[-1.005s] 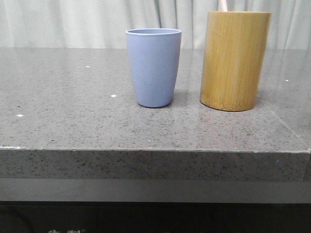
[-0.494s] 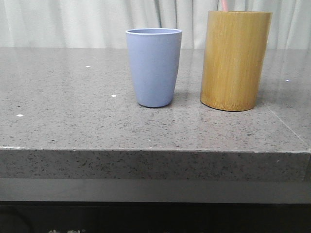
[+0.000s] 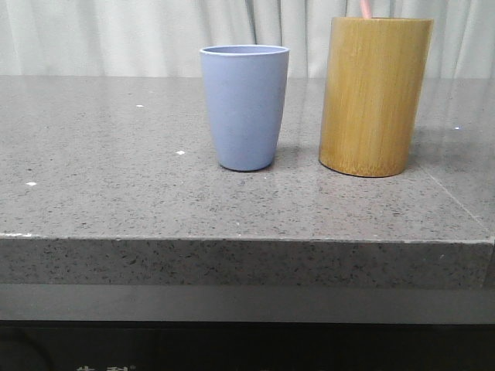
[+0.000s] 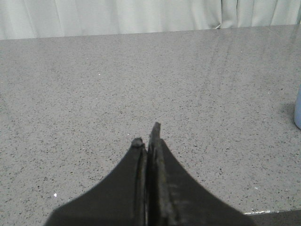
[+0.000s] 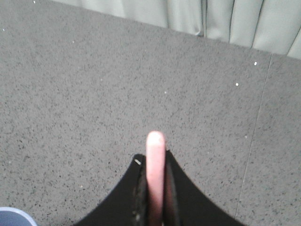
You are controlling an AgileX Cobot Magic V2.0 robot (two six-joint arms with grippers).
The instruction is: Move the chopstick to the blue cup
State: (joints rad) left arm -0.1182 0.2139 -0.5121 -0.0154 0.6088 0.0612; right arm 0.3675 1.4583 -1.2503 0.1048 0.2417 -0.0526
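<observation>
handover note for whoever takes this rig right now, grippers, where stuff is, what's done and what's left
Left gripper: jaws shut on nothing, over bare table.
Right gripper: jaws shut on a pink chopstick.
The front view shows a pink chopstick tip above the rim of the bamboo holder, which stands to the right of the blue cup.
Done: chopstick gripped.
Left: bring it over the blue cup, lower it in, release. No chopstick shows above the cup's rim yet.

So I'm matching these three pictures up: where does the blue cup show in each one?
Front view: blue cup stands mid-table, left of the bamboo holder.
Left wrist view: only a blue sliver at the right edge.
Right wrist view: its rim peeks in at the bottom-left corner.
Shared landmark: the speckled grey table.
</observation>
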